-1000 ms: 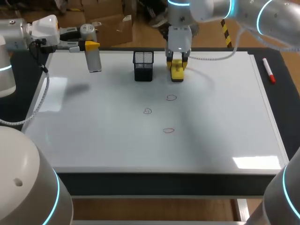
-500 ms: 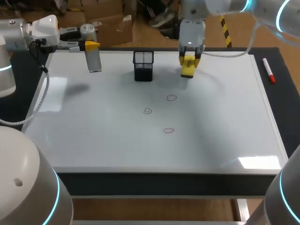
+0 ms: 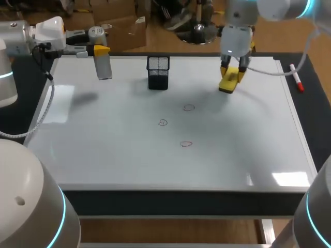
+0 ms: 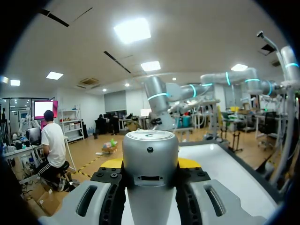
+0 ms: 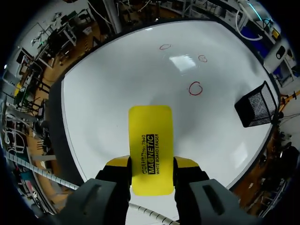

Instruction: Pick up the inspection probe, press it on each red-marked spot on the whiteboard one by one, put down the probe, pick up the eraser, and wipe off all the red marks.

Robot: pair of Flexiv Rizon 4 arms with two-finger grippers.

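The silver cylindrical probe stands upright between the fingers of my left gripper, which is shut on it over the whiteboard's far left corner. In the left wrist view the probe fills the gap between the yellow tips of that gripper. My right gripper is shut on the yellow eraser, tilted above the board's far right part. In its wrist view the eraser sticks out ahead of the gripper. Three red marks lie mid-board, left of and nearer than the eraser.
A black mesh pen holder stands on the board's far side between the two grippers, also seen beside the eraser as the holder. A red marker lies off the board's right edge.
My right arm has carried the eraser to the right and a little nearer, away from the pen holder. The left arm and probe have not moved.
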